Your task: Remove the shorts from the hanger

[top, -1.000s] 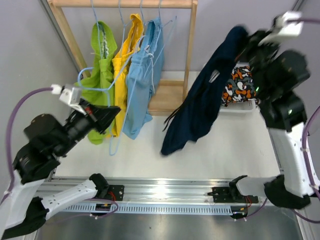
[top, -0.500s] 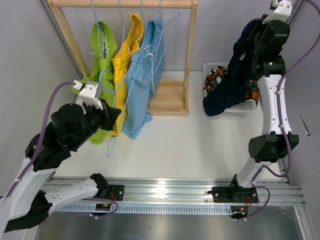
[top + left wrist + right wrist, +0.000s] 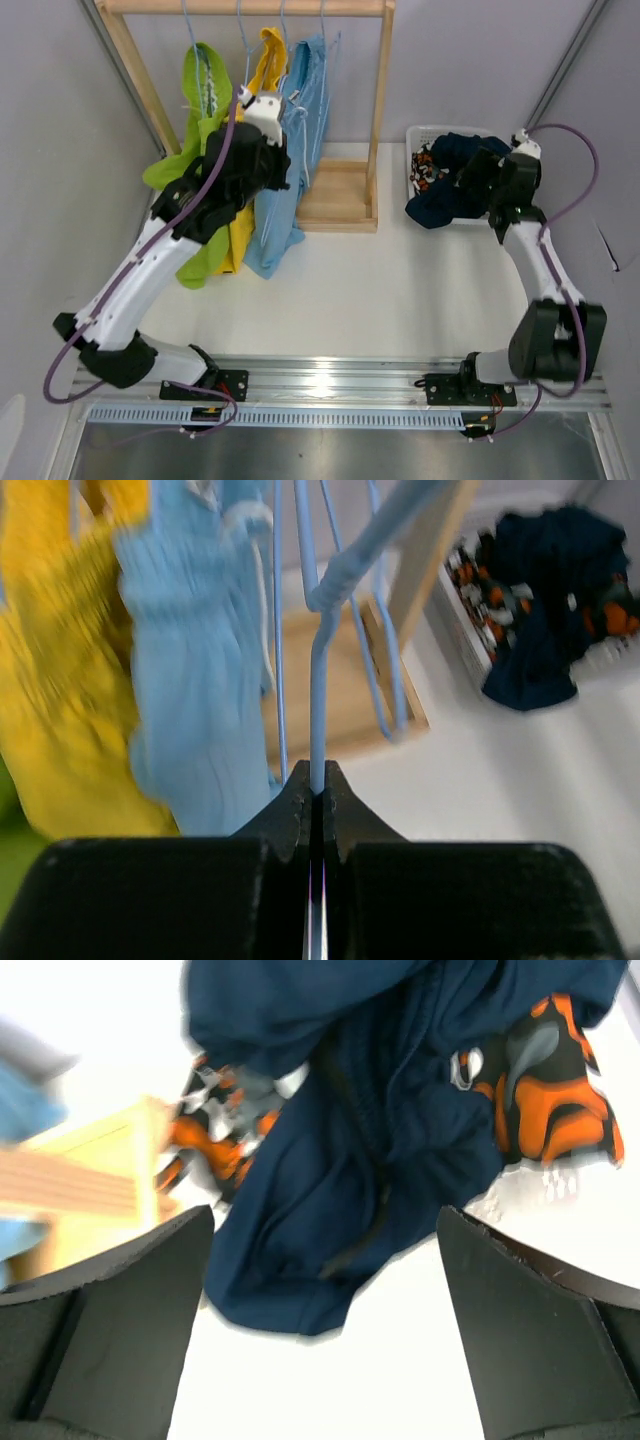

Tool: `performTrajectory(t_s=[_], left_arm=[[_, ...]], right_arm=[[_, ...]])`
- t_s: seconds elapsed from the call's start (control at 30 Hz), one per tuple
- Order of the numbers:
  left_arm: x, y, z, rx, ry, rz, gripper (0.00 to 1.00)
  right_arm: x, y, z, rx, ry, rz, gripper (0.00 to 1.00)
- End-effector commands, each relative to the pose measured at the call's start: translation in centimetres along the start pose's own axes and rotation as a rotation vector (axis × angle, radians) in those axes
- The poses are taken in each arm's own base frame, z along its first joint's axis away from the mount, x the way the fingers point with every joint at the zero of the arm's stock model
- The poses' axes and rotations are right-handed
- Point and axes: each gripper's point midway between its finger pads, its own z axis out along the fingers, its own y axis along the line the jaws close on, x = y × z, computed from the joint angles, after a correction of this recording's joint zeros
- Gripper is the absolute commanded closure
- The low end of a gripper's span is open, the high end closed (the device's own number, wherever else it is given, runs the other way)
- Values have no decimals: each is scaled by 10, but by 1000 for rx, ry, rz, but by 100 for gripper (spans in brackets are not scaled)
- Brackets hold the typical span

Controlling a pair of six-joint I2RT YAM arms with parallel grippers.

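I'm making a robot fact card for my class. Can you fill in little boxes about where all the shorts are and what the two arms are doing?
On the wooden rack: lime green shorts, yellow shorts, light blue shorts, all hanging
In the white basket: navy shorts over patterned shorts, partly draped over the rim
Left gripper: jaws shut on a light blue wire hanger, beside the rack
Right gripper: jaws open above the navy shorts, holding nothing

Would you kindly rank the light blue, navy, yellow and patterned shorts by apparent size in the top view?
1. Light blue shorts
2. Navy shorts
3. Yellow shorts, mostly behind the left arm
4. Patterned shorts, mostly buried under the navy
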Motion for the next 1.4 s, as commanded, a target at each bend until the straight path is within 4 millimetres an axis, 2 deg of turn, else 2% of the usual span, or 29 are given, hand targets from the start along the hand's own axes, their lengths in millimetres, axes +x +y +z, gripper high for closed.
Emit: performTrajectory(t_s=[0.0, 0.03, 0.07, 0.1, 0.13, 0.17, 0.2, 0.23, 0.27, 0.3, 0.37, 0.4, 0.63, 0.83, 1.0, 1.17, 1.23, 1.37], left_arm=[[-76, 10, 7, -3, -182, -25, 100], [-84, 13, 23, -19, -183, -19, 100], [-85, 14, 32, -27, -176, -13, 100], [-104, 16, 30, -31, -214, -18, 100], [-105, 21, 39, -44, -203, -6, 100], [-126, 17, 45, -28, -244, -14, 100], [-127, 17, 55, -28, -238, -10, 100], [-128, 19, 64, -27, -235, -7, 100], [-141, 15, 73, -11, -265, -13, 100], [-140, 13, 82, -1, -264, -13, 100], [-148, 10, 97, 1, -304, -8, 100], [-141, 9, 111, -3, -294, -2, 100], [-145, -5, 165, 27, -360, -40, 100], [-155, 2, 184, 22, -417, -112, 100], [-160, 8, 185, 21, -438, -144, 100], [-172, 17, 174, -8, -479, -164, 100], [-175, 24, 176, -5, -487, -182, 100], [-167, 26, 189, 21, -464, -205, 100]], right_arm=[[-46, 39, -58, -177, -214, 75, 0], [-39, 41, -66, -183, -203, 70, 1], [-31, 50, -83, -220, -205, 58, 1], [-27, 52, -91, -232, -205, 52, 1], [-21, 52, -98, -236, -192, 49, 1], [-24, 54, -115, -254, -217, 49, 1], [-10, 63, -121, -289, -189, 39, 1], [-9, 65, -128, -307, -193, 39, 1], [-6, 68, -134, -322, -193, 38, 1], [-7, 74, -146, -351, -207, 36, 0], [2, 79, -152, -375, -195, 31, 1], [3, 85, -159, -395, -199, 28, 1], [38, 102, -166, -445, -131, 0, 1], [65, 115, -175, -493, -86, -16, 0], [79, 120, -179, -500, -71, -38, 1], [83, 125, -182, -515, -62, -33, 1], [84, 128, -185, -529, -63, -35, 1], [84, 132, -188, -534, -66, -43, 0]])
